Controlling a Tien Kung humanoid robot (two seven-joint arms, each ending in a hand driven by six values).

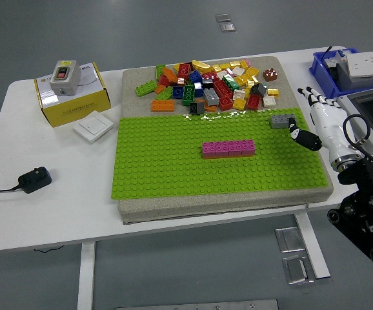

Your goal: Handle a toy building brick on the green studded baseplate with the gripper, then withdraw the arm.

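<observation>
The green studded baseplate lies on a beige mat in the middle of the table. A row of pink bricks is pressed onto its centre. A grey brick sits on its far right corner. My right hand, white with black fingertips, comes in from the right. Its fingers are spread and hold nothing. Its thumb reaches over the baseplate's right edge just below the grey brick. The left arm is out of view.
A pile of loose coloured bricks lies on the mat behind the baseplate. A yellow box with a grey switch, a white switch plate and a black plug sit at the left. A blue bin and white tray stand at the right.
</observation>
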